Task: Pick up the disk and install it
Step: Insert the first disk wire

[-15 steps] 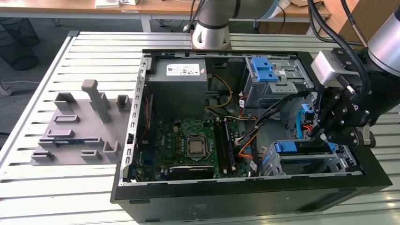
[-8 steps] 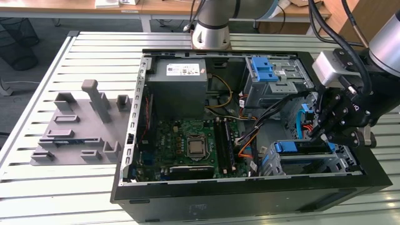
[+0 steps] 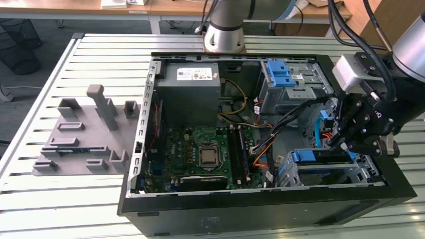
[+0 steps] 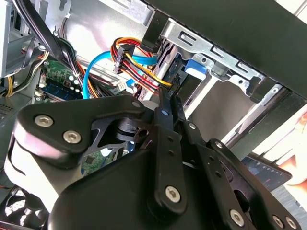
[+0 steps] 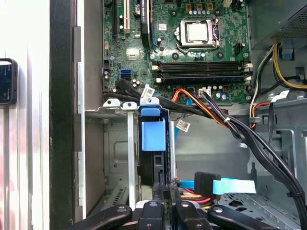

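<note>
A: While the open case [image 3: 265, 209] lies on the slatted tabletop [image 3: 79, 199], where is the gripper [image 3: 340, 144]?

B: Over the drive cage [image 3: 332, 172] at the case's corner on the exterior view's right, reaching down among the cables [image 3: 292, 117].

A: And the disk [image 5: 153, 163]?

B: Already sitting edge-on in a cage slot. In the first wrist view its blue frame [image 5: 153, 129] shows, with the dark drive edge below it, between the cage's metal rails. In the second wrist view, the blue frame [image 4: 194, 67] appears just past the fingertips [image 4: 170, 103].

A: State of the gripper [image 5: 165, 191]?

B: Fingers drawn together, tips nearly meeting, right at the disk's near edge. Whether they pinch that edge cannot be told.

A: Other parts?

B: Motherboard [image 3: 199, 154], power supply [image 3: 189, 87], and a grey fixture [image 3: 86, 137] beside the case on the tabletop.
</note>
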Robot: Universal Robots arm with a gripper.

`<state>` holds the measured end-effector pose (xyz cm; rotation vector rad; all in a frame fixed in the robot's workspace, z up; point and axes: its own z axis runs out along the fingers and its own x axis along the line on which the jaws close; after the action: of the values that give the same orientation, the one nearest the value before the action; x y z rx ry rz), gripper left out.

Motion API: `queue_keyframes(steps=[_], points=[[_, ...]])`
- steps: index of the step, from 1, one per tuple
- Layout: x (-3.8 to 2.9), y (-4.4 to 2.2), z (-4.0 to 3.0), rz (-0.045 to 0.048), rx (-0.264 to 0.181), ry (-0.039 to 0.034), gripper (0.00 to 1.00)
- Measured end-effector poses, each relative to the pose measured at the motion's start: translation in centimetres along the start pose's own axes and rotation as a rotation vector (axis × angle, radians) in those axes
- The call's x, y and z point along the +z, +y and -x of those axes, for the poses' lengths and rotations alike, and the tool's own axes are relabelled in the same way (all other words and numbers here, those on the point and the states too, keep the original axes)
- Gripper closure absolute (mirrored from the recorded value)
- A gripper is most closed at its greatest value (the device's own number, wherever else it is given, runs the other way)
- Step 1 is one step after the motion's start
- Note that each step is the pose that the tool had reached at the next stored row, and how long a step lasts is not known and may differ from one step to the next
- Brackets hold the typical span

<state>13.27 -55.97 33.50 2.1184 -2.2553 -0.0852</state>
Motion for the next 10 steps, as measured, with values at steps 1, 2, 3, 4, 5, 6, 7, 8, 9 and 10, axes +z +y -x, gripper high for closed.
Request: queue_keyframes(steps=[1,2,3,4,5,6,7,8,9,10], points=[[0.0,-0.01,0.0,0.0009,0.0,0.0,0.84],[0.0,-0.02,-0.01,0.0013,0.0,0.0,0.84],[0.0,-0.02,-0.02,0.0014,0.0,0.0001,0.84],[0.0,-0.02,-0.03,0.0015,0.0,0.0,0.84],[-0.01,-0.02,-0.03,0.0015,0.0,-0.0002,0.84],[-0.01,-0.03,-0.03,0.0016,0.0,-0.0004,0.84],[-0.04,-0.02,-0.03,0.0016,0.0,-0.0005,0.84],[-0.1,-0.02,-0.03,0.0016,0.0,-0.0005,0.84],[-0.21,-0.01,-0.03,0.0016,0.0,-0.0005,0.84],[-0.26,-0.01,-0.03,0.0015,0.0,-0.0008,0.84]])
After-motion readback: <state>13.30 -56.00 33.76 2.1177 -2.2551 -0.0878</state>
